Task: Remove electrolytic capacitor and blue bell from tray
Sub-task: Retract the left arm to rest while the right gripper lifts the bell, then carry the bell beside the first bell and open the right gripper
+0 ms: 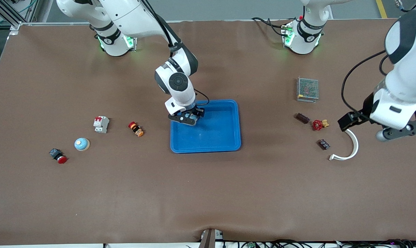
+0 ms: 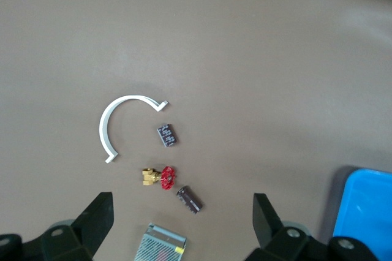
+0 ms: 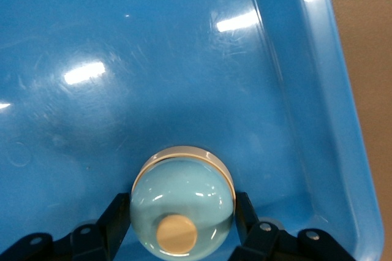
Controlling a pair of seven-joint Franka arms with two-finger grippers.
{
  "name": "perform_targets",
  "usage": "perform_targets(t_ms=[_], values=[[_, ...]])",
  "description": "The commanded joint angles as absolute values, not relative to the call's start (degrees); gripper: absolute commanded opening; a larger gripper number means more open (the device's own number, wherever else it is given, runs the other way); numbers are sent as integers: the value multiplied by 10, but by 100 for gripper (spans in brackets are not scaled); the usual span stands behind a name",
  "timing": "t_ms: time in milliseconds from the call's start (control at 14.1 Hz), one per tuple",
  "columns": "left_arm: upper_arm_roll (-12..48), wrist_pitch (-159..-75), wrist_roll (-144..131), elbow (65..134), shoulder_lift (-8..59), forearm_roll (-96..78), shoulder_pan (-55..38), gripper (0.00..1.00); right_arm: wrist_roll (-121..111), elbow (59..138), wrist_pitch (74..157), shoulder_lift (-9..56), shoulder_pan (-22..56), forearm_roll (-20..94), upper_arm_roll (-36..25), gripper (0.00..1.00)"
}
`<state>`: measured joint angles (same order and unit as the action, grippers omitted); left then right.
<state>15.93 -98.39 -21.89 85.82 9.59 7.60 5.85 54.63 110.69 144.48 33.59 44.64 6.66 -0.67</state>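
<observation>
My right gripper [image 1: 190, 119] is shut on a light blue bell [image 3: 182, 196] with a tan button, low inside the blue tray [image 1: 208, 149], at the corner nearest the right arm's base. The tray wall shows in the right wrist view [image 3: 340, 120]. A second light blue bell [image 1: 81, 144] sits on the table toward the right arm's end. A dark cylindrical capacitor [image 1: 302, 118] lies toward the left arm's end and shows in the left wrist view [image 2: 190, 200]. My left gripper [image 1: 398, 131] is open and empty, up over the table beside the capacitor, with black fingers [image 2: 98, 217] spread wide.
Near the capacitor lie a red-handled brass valve [image 1: 319, 124], a small dark block [image 1: 323, 144], a white curved strip [image 1: 349, 147] and a mesh-covered metal box [image 1: 307, 89]. Toward the right arm's end lie a white breaker [image 1: 101, 124], an orange-red button [image 1: 136, 128] and a red push button [image 1: 59, 156].
</observation>
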Motion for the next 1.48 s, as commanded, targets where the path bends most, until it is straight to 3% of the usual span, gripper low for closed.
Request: perform_targets(t_ms=[0,141,424,636,1060,1414], values=[[99,-955,-159,870,62,33,33,100,555,1103,1444,339,454,67,-12,57],[75,-953,-170,871,47,5,11,100,554,1103,1444,338,454,67,-12,50],[30,-939,-170,869,33,2,-32,100,549,1101,1430,331,447,67,-12,48],[-9,-912,-173,870,17,4,-81,100,544,1080,1363,313,442,67,-16,48],[10,-896,-167,870,18,0,-80,100,406,1041,1184,242,364,66,-17,48],[11,-894,-164,873,16,-1,-76,100,239,1049,1149,209,281,36,-17,48]])
